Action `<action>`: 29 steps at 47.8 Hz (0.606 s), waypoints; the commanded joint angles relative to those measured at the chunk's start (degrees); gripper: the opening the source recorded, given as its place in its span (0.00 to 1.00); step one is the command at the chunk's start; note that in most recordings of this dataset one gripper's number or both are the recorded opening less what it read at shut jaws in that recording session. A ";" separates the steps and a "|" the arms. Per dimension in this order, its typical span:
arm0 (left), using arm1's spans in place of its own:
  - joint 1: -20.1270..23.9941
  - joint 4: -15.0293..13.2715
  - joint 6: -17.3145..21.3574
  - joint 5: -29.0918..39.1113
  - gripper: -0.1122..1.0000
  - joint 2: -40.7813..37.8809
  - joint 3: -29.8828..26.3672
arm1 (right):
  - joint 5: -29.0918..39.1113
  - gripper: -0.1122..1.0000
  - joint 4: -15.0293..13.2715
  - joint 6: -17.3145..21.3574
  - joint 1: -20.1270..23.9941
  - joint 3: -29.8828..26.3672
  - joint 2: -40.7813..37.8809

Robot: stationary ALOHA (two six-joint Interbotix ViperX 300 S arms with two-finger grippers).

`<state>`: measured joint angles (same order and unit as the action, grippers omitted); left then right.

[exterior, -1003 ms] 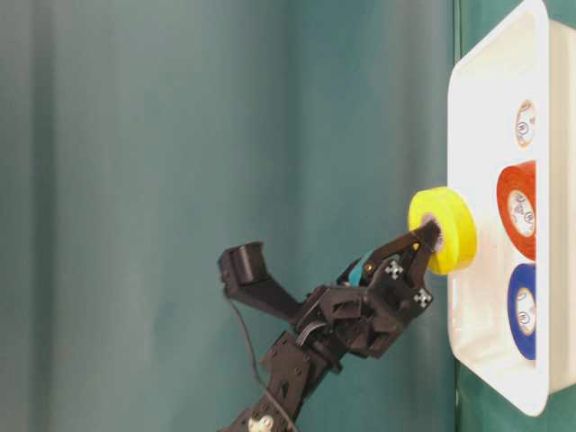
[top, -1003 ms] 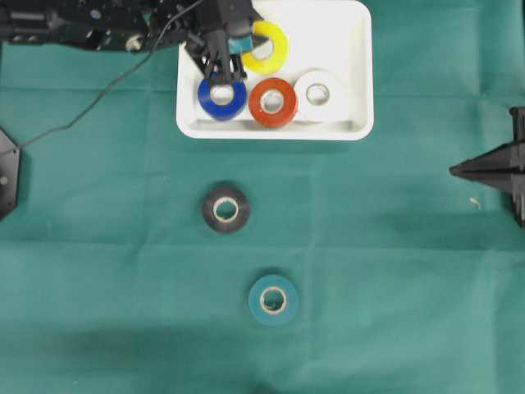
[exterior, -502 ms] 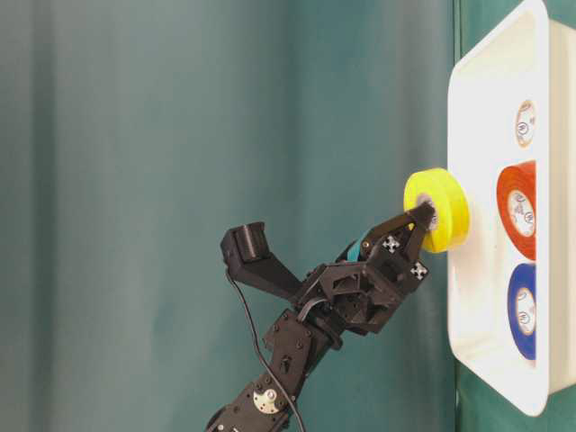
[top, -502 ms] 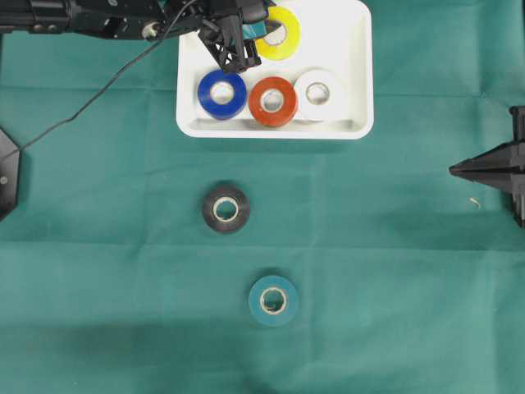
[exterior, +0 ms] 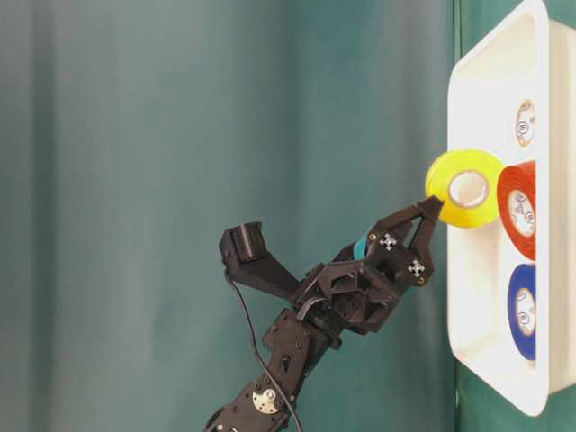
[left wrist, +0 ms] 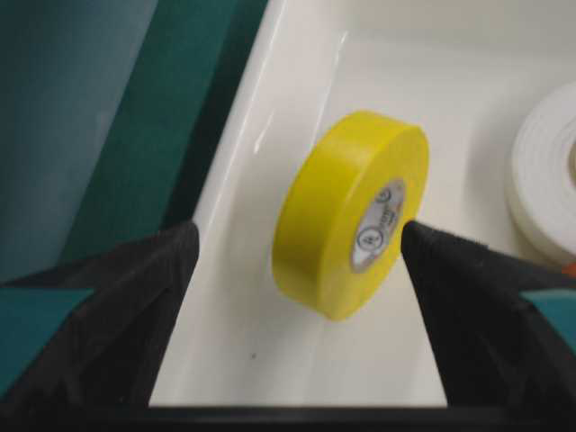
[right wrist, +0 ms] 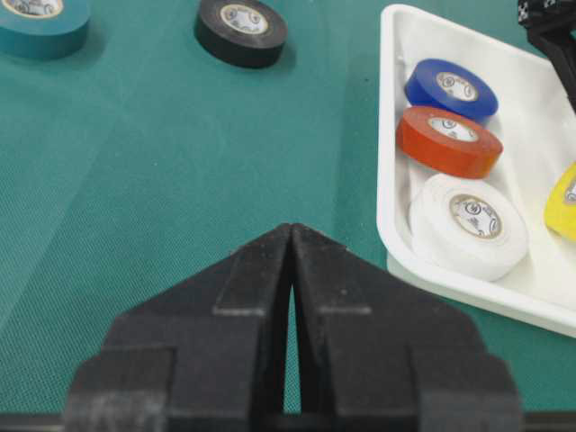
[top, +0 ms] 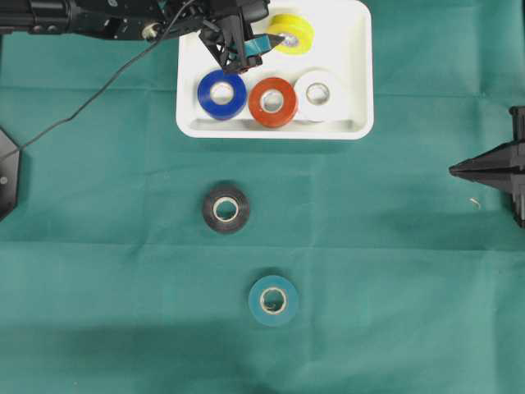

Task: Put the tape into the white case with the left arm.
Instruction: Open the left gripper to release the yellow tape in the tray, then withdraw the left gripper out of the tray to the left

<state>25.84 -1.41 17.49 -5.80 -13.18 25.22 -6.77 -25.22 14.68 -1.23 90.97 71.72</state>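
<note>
The white case [top: 362, 74] lies at the back of the green cloth. A yellow tape [top: 294, 34] stands tilted on its edge inside the case, near the far rim. My left gripper [top: 250, 49] hangs open just left of it, inside the case. In the left wrist view the yellow tape [left wrist: 351, 211] sits between the spread fingers: the right one is close to its label face, and there is a wide gap to the left one. Blue [top: 221, 94], red [top: 273, 102] and white [top: 317, 93] tapes lie flat in the case. My right gripper [top: 453, 170] is shut and holds nothing.
A black tape [top: 225, 208] and a teal tape [top: 273, 300] lie flat on the green cloth [top: 394, 246] in front of the case. A loose black cable [top: 90, 107] trails from the left arm across the cloth's left side.
The left gripper carried the yellow tape toward the case's far side, then its jaws opened. The roll left the fingers and now stands tilted on edge in the case.
</note>
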 commanded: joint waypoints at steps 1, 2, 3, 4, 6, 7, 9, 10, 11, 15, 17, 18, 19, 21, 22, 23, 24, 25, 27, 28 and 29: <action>-0.79 -0.09 -0.44 -0.09 0.96 2.64 -0.79 | -0.53 0.02 -0.62 -0.09 0.00 0.88 -0.53; -1.14 -0.09 -0.62 0.09 0.96 3.16 -0.53 | -0.44 0.02 -0.62 -0.09 -0.09 0.88 -0.44; -1.49 -0.09 -0.79 0.18 0.96 3.52 -0.26 | -0.44 0.02 -0.62 -0.09 0.00 0.88 -0.53; -1.76 -0.09 -0.97 0.26 0.96 3.96 -0.09 | -0.53 0.02 -0.62 -0.09 -0.09 0.88 -0.53; -2.55 -0.09 -1.32 0.53 0.96 5.01 0.62 | -0.44 0.02 -0.62 -0.09 -0.09 0.88 -0.53; -2.99 -0.09 -1.49 0.62 0.96 5.54 0.97 | -0.53 0.02 -0.62 -0.09 0.00 0.88 -0.53; -4.04 -0.09 -1.85 0.79 0.96 6.77 2.02 | -0.53 0.02 -0.62 -0.09 0.00 0.88 -0.53; -4.57 -0.09 -2.11 0.88 0.96 7.38 2.46 | -0.53 0.02 -0.62 -0.09 -0.09 0.88 -0.53; -5.10 -0.09 -2.37 0.79 0.96 8.09 3.08 | -0.53 0.02 -0.62 -0.09 0.00 0.88 -0.53; -7.91 -0.09 -3.69 0.88 0.96 11.34 5.80 | -0.53 0.02 -0.62 -0.09 0.00 0.88 -0.53; -9.23 -0.09 -4.39 0.88 0.96 12.74 7.12 | -0.53 0.02 -0.62 -0.09 0.00 0.88 -0.53; -9.84 -0.09 -4.75 0.79 0.96 13.45 7.73 | -0.53 0.02 -0.62 -0.09 0.00 0.88 -0.53; -10.46 -0.09 -5.19 0.79 0.96 14.15 8.35 | -0.53 0.02 -0.62 -0.09 -0.09 0.88 -0.53; -11.78 -0.18 -5.98 0.70 0.96 15.56 9.67 | -0.53 0.02 -0.70 -0.09 0.00 0.88 -0.53; -12.48 -0.18 -6.42 0.62 0.96 16.35 10.28 | -0.53 0.02 -0.62 -0.09 -0.09 0.79 -0.53; -13.10 -0.18 -6.77 0.53 0.96 17.05 10.90 | -0.53 0.02 -0.70 -0.09 0.00 0.88 -0.53; -13.71 -0.18 -7.21 0.53 0.96 17.67 11.51 | -0.53 0.02 -0.62 -0.09 -0.09 0.88 -0.53; -14.33 -0.18 -7.73 0.44 0.96 18.28 12.04 | -0.53 0.02 -0.62 -0.09 -0.09 0.88 -0.53; -15.73 -0.18 -9.05 0.35 0.96 19.69 13.45 | -0.53 0.02 -0.62 -0.09 0.00 0.88 -0.53; -16.35 -0.18 -9.67 0.18 0.96 20.21 13.97 | -0.53 0.02 -0.62 -0.09 -0.09 0.88 -0.53; -16.79 -0.18 -10.20 0.09 0.96 20.74 14.50 | -0.53 0.02 -0.62 -0.09 0.00 0.88 -0.53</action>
<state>11.07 -1.41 8.61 -5.01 4.04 38.50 -6.77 -25.22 14.68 -1.23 90.97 71.72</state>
